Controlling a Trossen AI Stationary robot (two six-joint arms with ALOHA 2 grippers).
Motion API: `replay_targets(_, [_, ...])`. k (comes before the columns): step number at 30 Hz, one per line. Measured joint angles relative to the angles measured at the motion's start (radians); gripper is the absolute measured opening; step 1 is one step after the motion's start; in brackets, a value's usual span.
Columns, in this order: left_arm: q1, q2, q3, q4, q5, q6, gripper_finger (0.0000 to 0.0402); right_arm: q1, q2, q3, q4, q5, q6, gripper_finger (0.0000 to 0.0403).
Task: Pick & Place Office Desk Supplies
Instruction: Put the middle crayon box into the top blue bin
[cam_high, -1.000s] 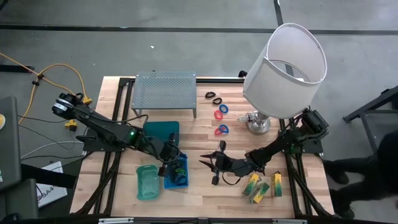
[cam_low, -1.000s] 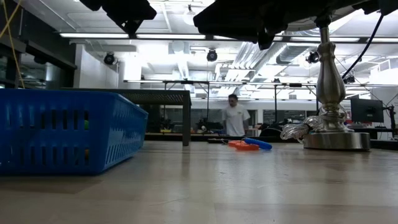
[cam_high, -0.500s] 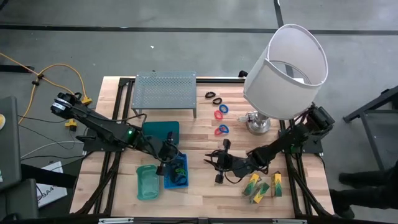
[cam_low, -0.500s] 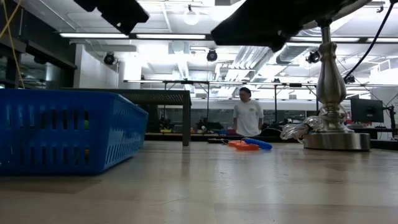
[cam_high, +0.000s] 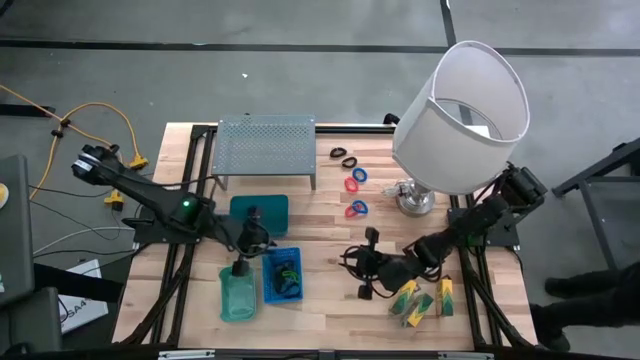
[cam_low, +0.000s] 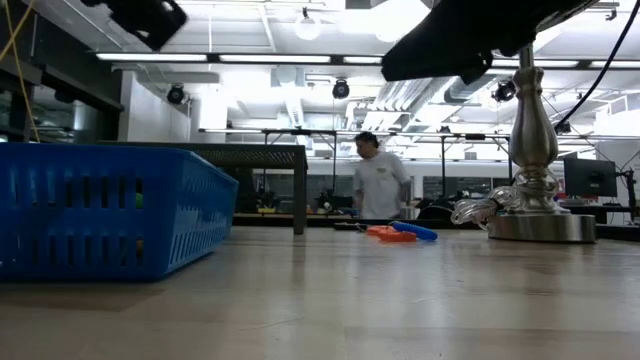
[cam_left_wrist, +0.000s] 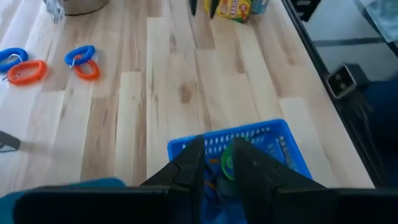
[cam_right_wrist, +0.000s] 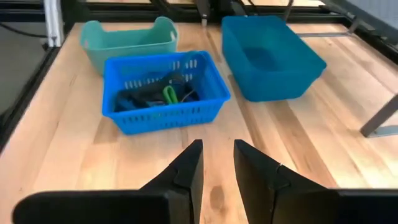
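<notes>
The office desk supplies lie about the table: red and blue rings (cam_high: 356, 194) and black loops (cam_high: 343, 156) at the far middle, yellow-green packets (cam_high: 421, 299) at the near right. A blue basket (cam_high: 283, 276) holds black and green items (cam_right_wrist: 155, 96). My left gripper (cam_high: 261, 247) hangs above the basket's left rim (cam_left_wrist: 219, 140), its fingers a little apart with nothing between them (cam_left_wrist: 217, 167). My right gripper (cam_high: 347, 262) hovers over bare wood right of the basket and points toward it, narrowly open and holding nothing (cam_right_wrist: 217, 163).
A light green tray (cam_high: 236, 293) stands left of the basket and a teal tray (cam_high: 262, 212) behind it. A grey perforated rack (cam_high: 265, 146) is at the far left, a white-shaded lamp (cam_high: 458, 112) at the far right. A person (cam_low: 378, 186) walks in the room behind.
My left gripper has drawn back from over the blue basket toward the table's left edge and risen a little. My right gripper has pulled back toward the table's right edge. Neither gap between the fingers has changed. The person behind has walked about.
</notes>
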Motion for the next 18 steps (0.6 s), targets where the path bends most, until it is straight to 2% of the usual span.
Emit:
replay_targets(9, [-0.078,-0.102,0.000,-0.147,0.000,-0.050,0.0074,0.007,0.001,0.000,-0.006,-0.013,0.025,0.0078])
replay_targets(18, [-0.119,-0.133,0.000,-0.221,0.005,-0.044,0.0074,0.010,0.001,0.000,-0.003,-0.039,0.026,0.0078])
